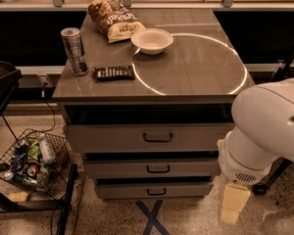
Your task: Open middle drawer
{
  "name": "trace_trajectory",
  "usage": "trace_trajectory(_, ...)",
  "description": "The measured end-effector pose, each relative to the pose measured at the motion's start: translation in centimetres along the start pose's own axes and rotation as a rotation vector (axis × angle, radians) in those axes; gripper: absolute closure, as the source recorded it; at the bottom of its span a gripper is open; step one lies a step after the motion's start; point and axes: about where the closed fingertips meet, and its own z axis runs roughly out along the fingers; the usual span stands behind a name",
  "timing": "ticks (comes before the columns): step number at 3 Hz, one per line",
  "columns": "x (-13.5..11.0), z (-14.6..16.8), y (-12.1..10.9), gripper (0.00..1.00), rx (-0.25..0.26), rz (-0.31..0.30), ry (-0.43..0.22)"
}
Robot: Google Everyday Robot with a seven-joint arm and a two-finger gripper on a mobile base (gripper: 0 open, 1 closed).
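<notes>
The middle drawer [122, 168] is the second of three grey drawer fronts in the cabinet, low and flat, with a small dark bar pull [158, 169] at its centre. It looks shut, with a dark gap above it. The taller top drawer [112, 138] is above it and the bottom drawer [122, 191] below. My white arm [264, 131] fills the right side. My cream-coloured gripper [232, 203] hangs below it well above the floor, right of the cabinet's lower corner, apart from the drawers.
On the cabinet top [196, 72] stand a can [74, 50], a chip bag [112, 18], a white bowl [152, 40] and a dark flat bar [113, 72]. A wire basket of rubbish [32, 163] stands at the left. A blue tape cross [152, 217] marks the floor.
</notes>
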Motion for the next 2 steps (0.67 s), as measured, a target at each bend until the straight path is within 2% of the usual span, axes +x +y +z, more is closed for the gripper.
trace_trajectory(1,-1.7,6.3,0.4,0.0,-0.039,-0.034,0.014)
trace_trajectory(2,-3.2,11.6,1.2,0.0,-0.051,-0.086,0.004)
